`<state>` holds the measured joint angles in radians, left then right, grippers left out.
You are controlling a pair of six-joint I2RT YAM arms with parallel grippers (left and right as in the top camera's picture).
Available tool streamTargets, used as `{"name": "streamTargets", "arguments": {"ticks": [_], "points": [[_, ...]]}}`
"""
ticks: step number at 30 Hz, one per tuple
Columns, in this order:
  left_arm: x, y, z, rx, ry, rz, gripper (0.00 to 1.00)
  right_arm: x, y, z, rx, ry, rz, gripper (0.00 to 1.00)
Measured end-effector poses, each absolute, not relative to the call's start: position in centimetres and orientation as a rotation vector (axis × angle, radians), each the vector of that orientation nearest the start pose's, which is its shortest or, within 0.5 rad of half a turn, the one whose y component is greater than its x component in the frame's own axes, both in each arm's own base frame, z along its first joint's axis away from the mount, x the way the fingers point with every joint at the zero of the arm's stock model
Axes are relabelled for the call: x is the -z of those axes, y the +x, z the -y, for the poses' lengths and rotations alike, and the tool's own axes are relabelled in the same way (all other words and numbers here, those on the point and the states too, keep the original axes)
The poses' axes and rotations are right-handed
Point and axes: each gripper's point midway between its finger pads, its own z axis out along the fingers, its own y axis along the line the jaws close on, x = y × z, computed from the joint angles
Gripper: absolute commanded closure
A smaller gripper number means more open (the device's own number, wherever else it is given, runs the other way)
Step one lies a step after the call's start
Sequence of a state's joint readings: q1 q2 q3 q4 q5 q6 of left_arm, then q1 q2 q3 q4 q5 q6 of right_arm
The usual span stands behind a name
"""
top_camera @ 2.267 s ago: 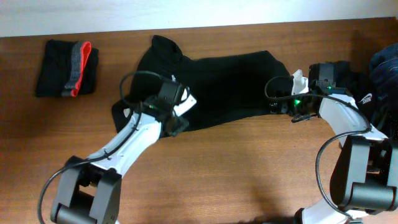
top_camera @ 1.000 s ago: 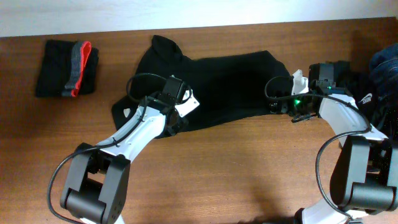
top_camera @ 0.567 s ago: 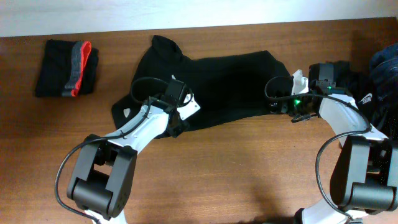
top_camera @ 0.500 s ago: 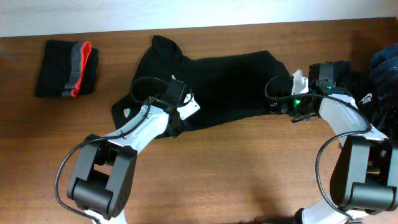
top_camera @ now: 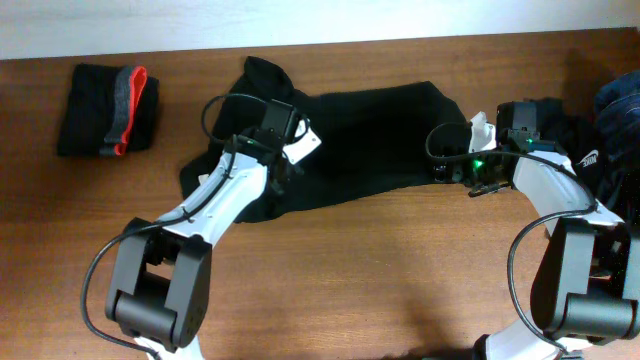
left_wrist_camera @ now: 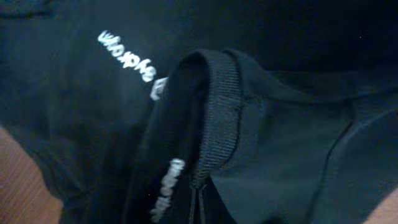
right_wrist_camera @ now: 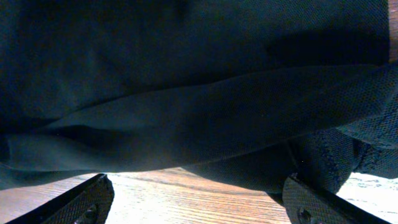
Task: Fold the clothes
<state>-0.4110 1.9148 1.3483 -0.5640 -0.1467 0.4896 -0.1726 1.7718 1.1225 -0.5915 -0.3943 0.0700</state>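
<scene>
**While the left arm pinches the shirt, the right one waits wide**

Where the black shirt (top_camera: 370,140) lies spread across the wooden table (top_camera: 400,270), the left gripper (left_wrist_camera: 199,202) is pressed together on a ribbed fold of its cloth, just beside the white lettering (left_wrist_camera: 127,56). At the shirt's right end, the right gripper (right_wrist_camera: 202,200) stands spread wide over the lower edge and grips nothing, with bare wood showing between its fingers. Well to the left of the shirt sits a folded black, grey and red stack (top_camera: 108,108). Beyond its right end, dark and blue garments (top_camera: 615,110) lie heaped.
</scene>
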Motion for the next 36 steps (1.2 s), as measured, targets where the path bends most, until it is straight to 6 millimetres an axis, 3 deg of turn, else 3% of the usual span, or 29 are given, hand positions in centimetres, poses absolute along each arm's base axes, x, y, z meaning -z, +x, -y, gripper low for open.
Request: {"name": "streamTargets", "arguments": {"ticks": [5, 6, 9, 11, 19, 20, 25, 29, 33, 36], "points": [[-6.5, 44.2, 13.9, -0.233, 1.047, -2.441, 0.99, -5.2, 38.5, 0.0, -0.525, 0.242, -2.738, 0.08], [-6.7, 44.6, 13.6, -0.226, 1.029, -2.435, 0.94, -5.2, 38.5, 0.0, -0.525, 0.242, -2.738, 0.08], [-7.0, 45.4, 13.1, -0.196, 0.996, -2.417, 0.28, -5.2, 38.5, 0.0, -0.525, 0.242, -2.739, 0.08], [-7.2, 45.7, 13.0, -0.167, 0.981, -2.408, 0.15, -5.2, 38.5, 0.0, -0.525, 0.243, -2.741, 0.08], [-7.7, 46.3, 14.0, -0.093, 0.967, -2.372, 0.13, -5.1, 38.4, 0.0, -0.525, 0.242, -2.741, 0.07], [-8.0, 46.4, 14.1, -0.081, 0.947, -2.372, 0.08, -5.2, 38.4, 0.0, -0.524, 0.238, -2.741, 0.07], [-11.2, 45.6, 14.9, 0.020, 0.859, -2.365, 0.09, -5.4, 37.3, -0.1, -0.524, 0.200, -2.803, 0.07], [-13.3, 44.3, 15.3, 0.088, 0.845, -2.368, 0.09, -7.5, 37.0, 0.6, -0.480, 0.190, -2.847, 0.04], [-11.3, 43.6, 15.4, 0.120, 0.856, -2.436, 0.09, -10.6, 37.9, 1.7, -0.390, 0.197, -2.826, 0.03], [-7.8, 43.0, 15.4, 0.138, 0.877, -2.526, 0.09, -11.4, 38.1, 3.2, -0.268, 0.260, -2.817, 0.03]]}}
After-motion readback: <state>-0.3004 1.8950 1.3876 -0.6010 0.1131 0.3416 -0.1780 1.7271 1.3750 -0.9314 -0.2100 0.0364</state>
